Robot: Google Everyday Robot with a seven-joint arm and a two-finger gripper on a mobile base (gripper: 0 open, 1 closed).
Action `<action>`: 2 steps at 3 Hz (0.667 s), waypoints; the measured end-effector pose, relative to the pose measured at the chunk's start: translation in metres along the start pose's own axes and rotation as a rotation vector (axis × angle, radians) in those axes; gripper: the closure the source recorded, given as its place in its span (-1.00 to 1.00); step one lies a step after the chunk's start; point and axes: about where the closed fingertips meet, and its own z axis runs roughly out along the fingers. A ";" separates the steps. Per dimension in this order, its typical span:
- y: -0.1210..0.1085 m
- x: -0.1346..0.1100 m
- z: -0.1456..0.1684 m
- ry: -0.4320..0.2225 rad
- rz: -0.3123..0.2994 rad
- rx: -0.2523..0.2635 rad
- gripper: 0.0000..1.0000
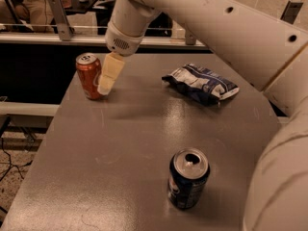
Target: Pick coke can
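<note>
On the grey table (144,129) the coke can (90,76) stands upright near the far edge, and my gripper (105,83) hangs just beside it on the side facing the chip bag (202,83) — whether it is open or grasping, I cannot tell.

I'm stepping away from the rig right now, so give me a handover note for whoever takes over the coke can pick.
Gripper: low beside the coke can, on its right in the camera view; contact unclear. Coke can: upright at the far left corner of the table, not lifted. Under way: approach. Left: grasp and lift. The blue can and chip bag sit well away.
</note>
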 end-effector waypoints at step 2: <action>0.003 -0.042 0.015 -0.072 -0.030 -0.026 -1.00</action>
